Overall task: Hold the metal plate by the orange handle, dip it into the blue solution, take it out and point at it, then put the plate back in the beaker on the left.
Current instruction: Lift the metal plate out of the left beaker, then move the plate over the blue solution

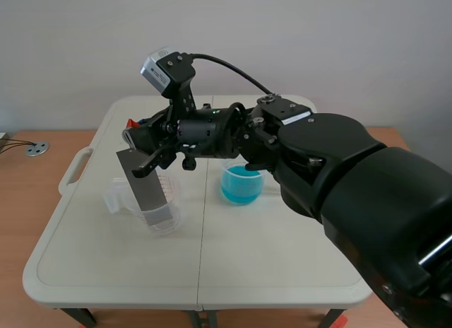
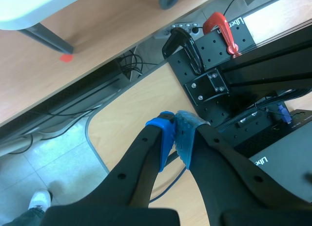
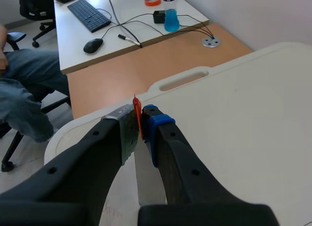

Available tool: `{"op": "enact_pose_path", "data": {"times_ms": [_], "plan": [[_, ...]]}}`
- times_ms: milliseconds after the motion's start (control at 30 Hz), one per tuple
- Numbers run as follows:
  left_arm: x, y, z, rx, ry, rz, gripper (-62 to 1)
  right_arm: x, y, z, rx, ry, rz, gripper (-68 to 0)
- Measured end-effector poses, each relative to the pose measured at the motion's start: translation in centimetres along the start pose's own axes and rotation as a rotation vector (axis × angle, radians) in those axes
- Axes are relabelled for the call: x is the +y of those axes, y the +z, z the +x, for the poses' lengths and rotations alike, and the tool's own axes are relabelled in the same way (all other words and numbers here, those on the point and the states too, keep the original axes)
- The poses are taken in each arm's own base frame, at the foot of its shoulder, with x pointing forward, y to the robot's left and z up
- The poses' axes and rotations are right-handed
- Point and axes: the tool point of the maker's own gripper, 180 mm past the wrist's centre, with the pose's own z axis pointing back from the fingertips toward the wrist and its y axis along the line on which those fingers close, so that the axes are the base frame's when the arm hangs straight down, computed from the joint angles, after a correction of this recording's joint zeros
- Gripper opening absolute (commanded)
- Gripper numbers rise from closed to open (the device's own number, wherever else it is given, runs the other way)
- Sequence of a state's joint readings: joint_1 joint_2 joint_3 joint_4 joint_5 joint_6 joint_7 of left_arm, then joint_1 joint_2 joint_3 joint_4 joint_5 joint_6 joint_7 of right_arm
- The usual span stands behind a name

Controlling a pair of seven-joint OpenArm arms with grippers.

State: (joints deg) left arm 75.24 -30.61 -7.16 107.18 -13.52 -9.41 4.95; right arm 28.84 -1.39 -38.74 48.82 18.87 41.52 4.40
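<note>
**Plate just gripped in the left beaker.** The metal plate (image 1: 145,186) hangs tilted at the left of the white folding table (image 1: 282,264). Its lower end appears to sit inside the clear empty beaker (image 1: 119,199), with its top leaning away to the left. The right gripper (image 1: 138,141), reaching across from the right, pinches the plate's thin orange handle (image 3: 137,114) between its two pads. The right wrist view shows the grey sheet (image 3: 146,187) dropping away below the fingers. The beaker of blue solution (image 1: 241,185) stands just right of centre, apart from the plate and under the arm. The left gripper (image 2: 175,131) is off the table with its pads pressed together on nothing, looking down at floor and rig base. A seated person's leg (image 3: 24,89) shows beyond the table's far left edge.

Judged from here, taking the plate out of the left beaker, before the dip, is the step in hand. The risk lies in the tilt: a slanted plate pressing on the wall could tip or slide the light beaker. Letting go while the plate is being lifted could drop it hard. The narrow handle also offers little grip against twisting.
</note>
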Motion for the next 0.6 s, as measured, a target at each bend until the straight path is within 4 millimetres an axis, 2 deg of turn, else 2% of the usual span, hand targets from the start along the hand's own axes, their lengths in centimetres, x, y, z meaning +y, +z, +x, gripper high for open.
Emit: {"op": "enact_pose_path", "data": {"times_ms": [133,367,600], "plan": [[0.0,0.0,0.0,0.0,0.0,0.0,-59.6,0.2,0.4,0.2,-0.041,-0.01,0.009,-66.2],[0.0,0.0,0.0,0.0,0.0,0.0,-59.6,-0.4,2.3,-0.2,-0.076,-0.006,-0.019,-66.2],[0.0,0.0,0.0,0.0,0.0,0.0,-59.6,0.0,2.7,2.3,-0.121,0.062,-0.004,-66.2]]}}
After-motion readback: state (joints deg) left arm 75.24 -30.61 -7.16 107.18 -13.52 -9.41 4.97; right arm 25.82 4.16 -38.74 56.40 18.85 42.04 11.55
